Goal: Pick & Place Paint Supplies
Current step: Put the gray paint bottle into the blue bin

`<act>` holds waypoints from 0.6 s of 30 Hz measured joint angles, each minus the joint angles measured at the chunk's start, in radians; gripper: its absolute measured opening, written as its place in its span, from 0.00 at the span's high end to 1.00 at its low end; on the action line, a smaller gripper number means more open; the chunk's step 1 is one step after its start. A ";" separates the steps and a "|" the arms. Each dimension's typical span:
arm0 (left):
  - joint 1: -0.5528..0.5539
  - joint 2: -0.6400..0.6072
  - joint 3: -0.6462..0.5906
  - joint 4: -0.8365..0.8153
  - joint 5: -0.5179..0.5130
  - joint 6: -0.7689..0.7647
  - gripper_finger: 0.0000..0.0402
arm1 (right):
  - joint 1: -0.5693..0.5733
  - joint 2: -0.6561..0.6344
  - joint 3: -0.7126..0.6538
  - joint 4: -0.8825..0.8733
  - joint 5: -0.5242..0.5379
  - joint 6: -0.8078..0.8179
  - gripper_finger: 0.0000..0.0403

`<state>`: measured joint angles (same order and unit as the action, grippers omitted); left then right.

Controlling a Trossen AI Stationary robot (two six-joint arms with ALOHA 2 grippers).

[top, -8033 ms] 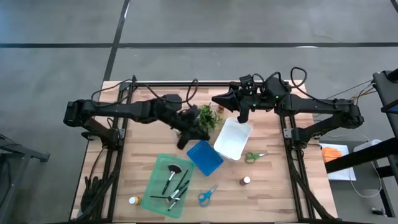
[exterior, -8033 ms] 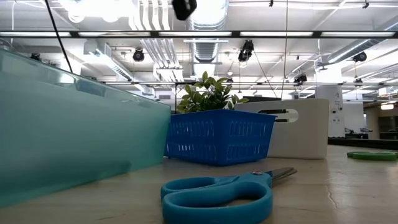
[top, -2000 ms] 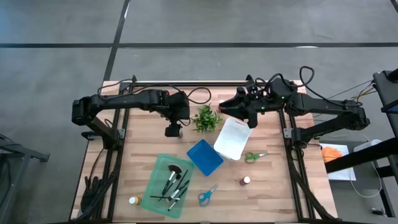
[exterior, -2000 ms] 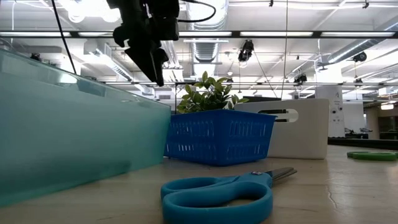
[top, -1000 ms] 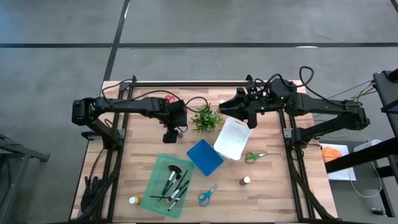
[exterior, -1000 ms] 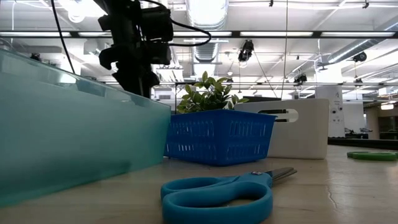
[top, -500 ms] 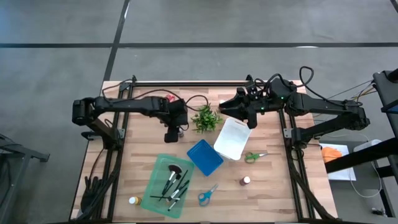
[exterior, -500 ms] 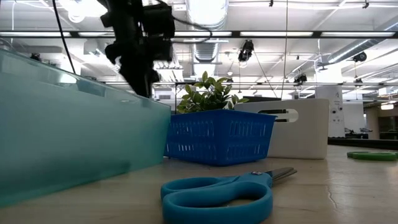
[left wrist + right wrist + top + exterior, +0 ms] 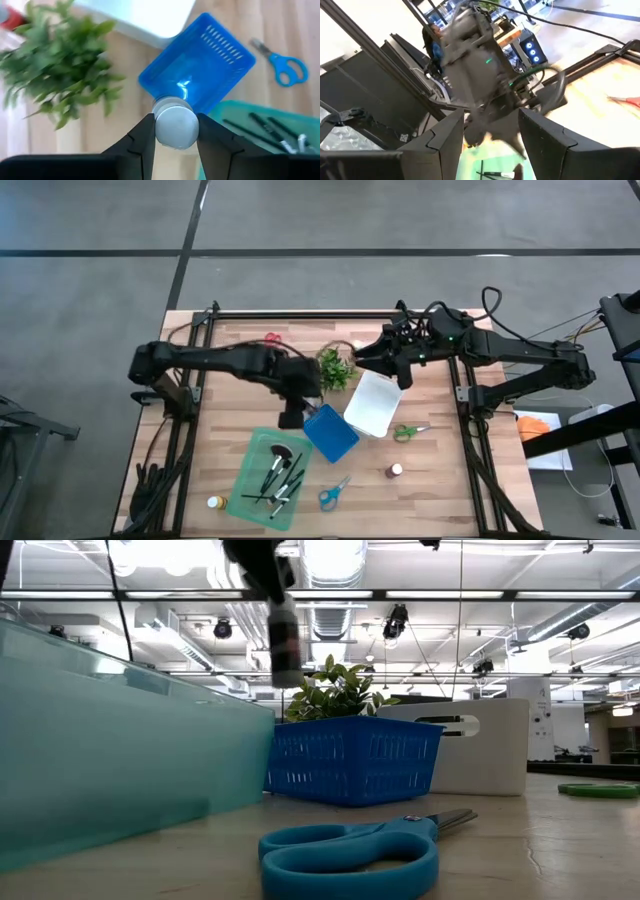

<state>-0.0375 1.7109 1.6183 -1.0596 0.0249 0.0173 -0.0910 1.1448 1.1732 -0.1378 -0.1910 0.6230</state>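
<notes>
White-capped and thumb-sized, a paint bottle (image 9: 175, 129) is pinched between the closed fingers of the left gripper (image 9: 292, 416) and is carried clear of the table. In the left wrist view its cap faces the camera, so its long axis is judged to run down along the fingers. In the low view it is seen hanging upright, high above the basket rim.

The coming move turns on one relation. The blue basket (image 9: 330, 433) lies just beside the held bottle, toward the right arm's side, and in the left wrist view the bottle is seen over the basket's near corner. The teal tray (image 9: 250, 480) lies close on the front side. Which container is meant cannot be told, but the left arm is much the nearer to both.

Four bottles are counted: the held one, a white-capped yellow one (image 9: 214, 502) at the front beside the tray, a white-capped dark red one (image 9: 396, 470) on the bare wood, and one behind the plant. Three scissors are counted: blue (image 9: 335, 493), green (image 9: 408, 431) and red (image 9: 270, 338). About five brushes (image 9: 280, 475), one of them broad, are lying in the tray; an exact count cannot be made.

One white bin (image 9: 375, 402) and one plant (image 9: 335, 370) are also seen. The right gripper (image 9: 491, 116) is held over the bin's back corner, fingers apart and nothing gripped.
</notes>
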 joint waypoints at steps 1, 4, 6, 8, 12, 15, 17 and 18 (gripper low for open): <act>-0.015 0.026 0.030 -0.006 -0.004 -0.015 0.71 | 0.000 -0.004 0.000 -0.008 0.000 -0.002 0.54; -0.038 0.107 0.105 -0.013 -0.003 -0.057 0.71 | 0.000 -0.016 0.000 -0.034 0.000 -0.011 0.54; -0.043 0.156 0.144 -0.015 -0.008 -0.080 0.71 | 0.000 -0.033 -0.001 -0.073 0.002 -0.022 0.54; -0.044 0.197 0.177 -0.016 -0.010 -0.103 0.71 | 0.000 -0.056 -0.001 -0.111 0.003 -0.029 0.54; -0.044 0.236 0.193 0.012 -0.014 -0.141 0.71 | 0.002 -0.122 -0.002 -0.205 0.003 -0.050 0.54; -0.044 0.247 0.170 0.045 -0.015 -0.172 0.71 | 0.002 -0.176 -0.011 -0.254 0.002 -0.058 0.54; -0.044 0.257 0.154 0.054 -0.017 -0.197 0.71 | 0.002 -0.213 -0.020 -0.283 0.002 -0.059 0.54; -0.044 0.259 0.146 0.066 -0.018 -0.205 0.71 | 0.002 -0.229 -0.023 -0.283 0.002 -0.060 0.54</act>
<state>-0.0814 1.9696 1.7639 -0.9933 0.0066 -0.1878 -0.0891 0.9161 1.1499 -0.4212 -0.1893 0.5634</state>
